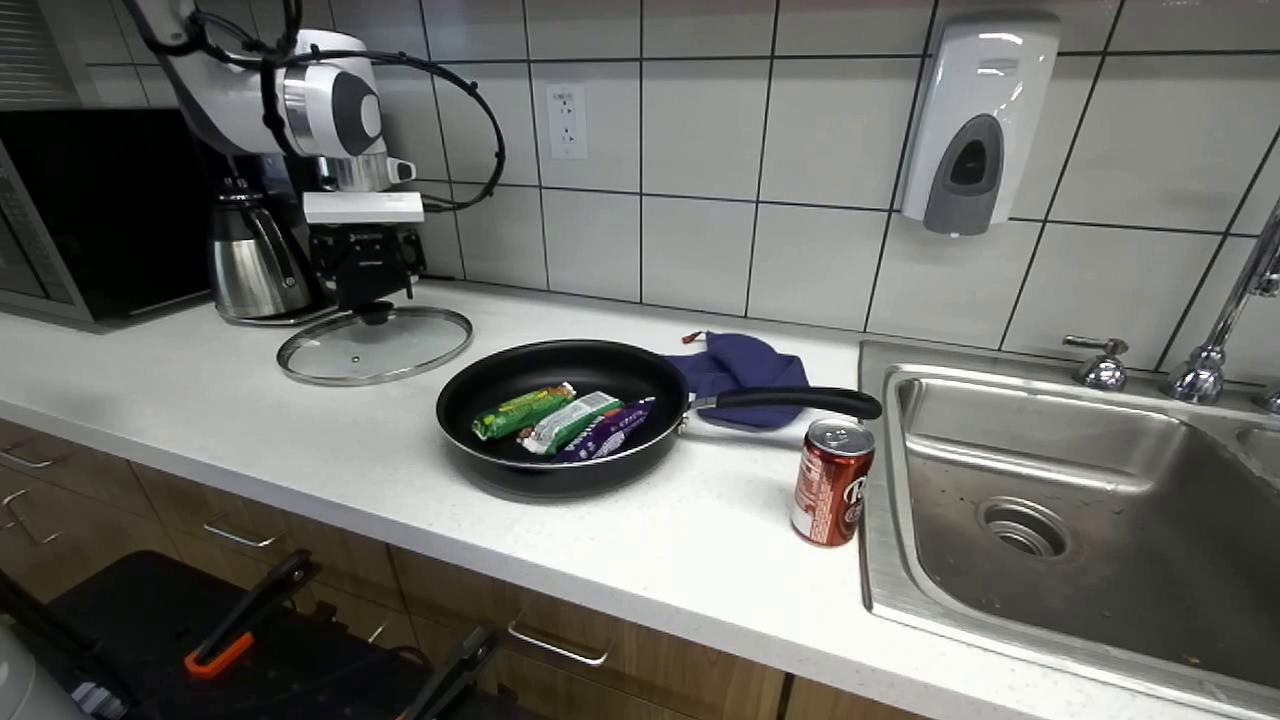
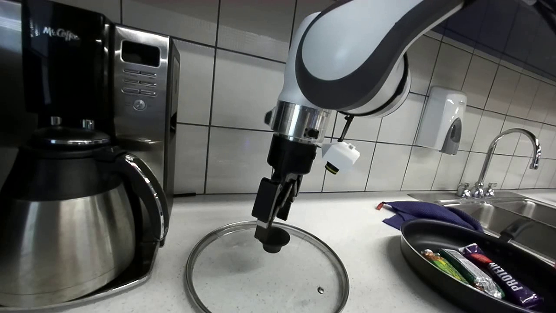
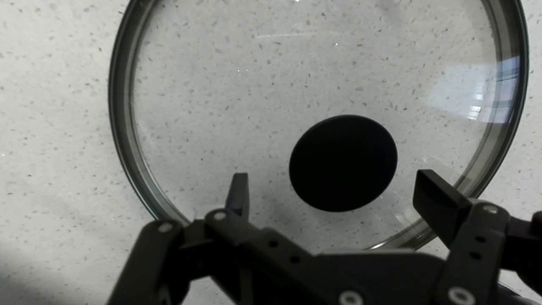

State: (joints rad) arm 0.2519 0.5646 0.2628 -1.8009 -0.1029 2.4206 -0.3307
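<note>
Two-fingered and spread wide, the pincer (image 3: pixel 333 173) hovers over a round glass lid (image 2: pixel 234 278), and in the wrist view a black knob (image 3: pixel 343 163) appears between its parted fingers (image 3: pixel 239 188), with clear glass showing on either side. The lid lies flat on the table (image 1: pixel 330 440), between a carafe (image 2: pixel 74 234) to the left and a frying pan (image 1: pixel 590 365) to the right. It is transparent, edged with a shiny metal band; its knob flares wide at the top and narrows toward the glass.

The table is white, smooth and flecked with grey. Brushed steel wraps the carafe's belly below a black upper part, while the dark pan, long-handled, holds three wrapped bars (image 1: pixel 570 423) in crinkled, glossy film. Beyond it, on the far side, a navy cloth (image 1: pixel 740 365) lies in soft folds.

Wood-grain drawers (image 1: pixel 690 650) appear in an exterior view, below the near edge of the table. Lettering on the purple bar (image 2: pixel 504 276), "PROTEIN", reads clearly in an exterior view, and the wrist view brings out a bluish reflection across the lid's metal band.
</note>
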